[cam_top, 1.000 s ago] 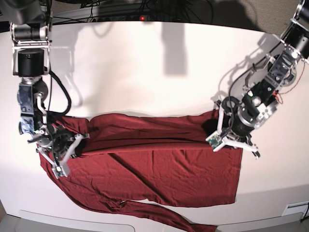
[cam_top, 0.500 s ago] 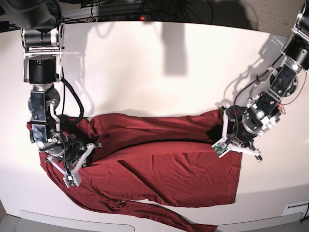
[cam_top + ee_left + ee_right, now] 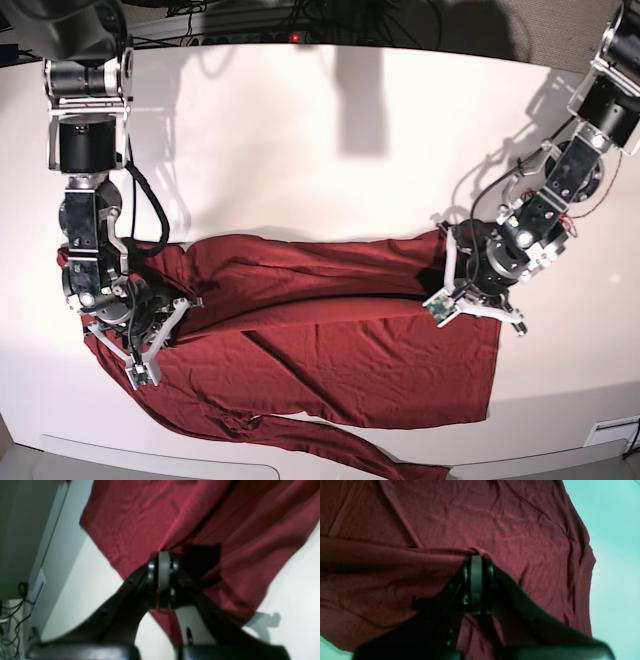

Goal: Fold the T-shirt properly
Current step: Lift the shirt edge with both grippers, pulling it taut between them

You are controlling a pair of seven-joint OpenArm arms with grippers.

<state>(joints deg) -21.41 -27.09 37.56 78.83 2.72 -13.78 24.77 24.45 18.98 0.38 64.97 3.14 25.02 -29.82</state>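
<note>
1. The fingers (image 3: 163,572) of the left gripper (image 3: 163,555) are clenched on a pinched fold of the dark red long-sleeved T-shirt (image 3: 155,512) of thin knit fabric, near its edge on the base view's right.
2. The fingers (image 3: 476,580) of the right gripper (image 3: 476,555) are likewise pressed together on a raised ridge of the cloth, on the base view's left.
3. The T-shirt (image 3: 330,350) lies spread and wrinkled on the white table (image 3: 300,140), towards its near edge.
4. A long straight fold runs across the cloth between the left gripper (image 3: 447,290) and the right gripper (image 3: 165,315).
5. One sleeve trails along the near edge, reaching towards the table's rim.
</note>
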